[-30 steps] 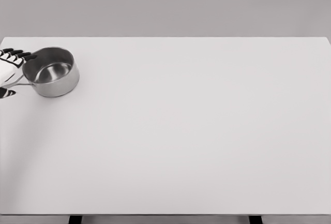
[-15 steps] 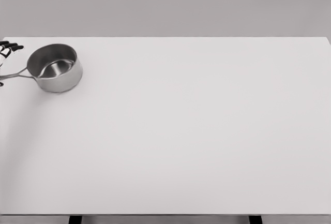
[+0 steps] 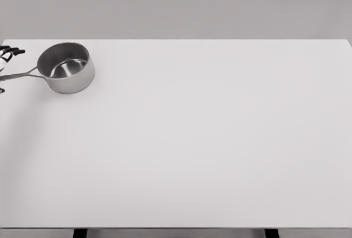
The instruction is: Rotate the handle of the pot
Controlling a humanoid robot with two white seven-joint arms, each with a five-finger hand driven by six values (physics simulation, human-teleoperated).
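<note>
At the far left edge of the head view, only the dark fingertips [image 3: 12, 50] of the left hand [image 3: 5, 55] are seen, cut off by the frame. Whether that hand is open, closed or gripping the handle cannot be told from what is shown.

Just right of it, a thin metal handle [image 3: 21, 75] is seen running from the left edge to a small steel pot [image 3: 66, 67]. The pot is placed upright near the back left corner of a white table [image 3: 209, 139], with its handle pointed left, toward the hand. Nothing is seen inside the pot.

The pot is judged to be rigid, fairly light, and smooth enough to slide on the tabletop. Its polished wall would likely slip under fingers, so the handle is judged the best place to be held, near its outer end, where a turn would be given the most leverage. A push there is likely to shift the whole pot, not only spin it.

No brand, label or writing is seen anywhere. The right hand is not shown.
</note>
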